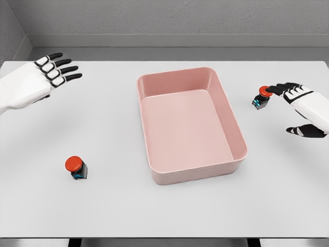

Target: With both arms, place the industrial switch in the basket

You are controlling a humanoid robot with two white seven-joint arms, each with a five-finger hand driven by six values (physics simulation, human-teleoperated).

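Progress: neither switch is in yet. The pink basket (234, 123) sits mid-counter (164, 211) and we see nothing inside it.

Two industrial switches are present, each with a red button on a dark base. The left switch (76, 168) stands alone on the counter, near the front and left of the basket, well apart from our left hand (38, 80). The right switch (261, 97) stands right of the basket, close to its far right corner but clear of the wall.

Left hand: raised at the far left, fingers (64, 69) straight and only slightly fanned, holding nothing and touching nothing.

Right hand (300, 105): coming in from the right edge, fingers (280, 87) extended so the tips reach the red cap of the right switch. They appear to touch or nearly touch it; we cannot tell which. The thumb sits low and apart, so we judge no grasp is closed.

Remaining, as we judge it: grasp, lift and place both switches.
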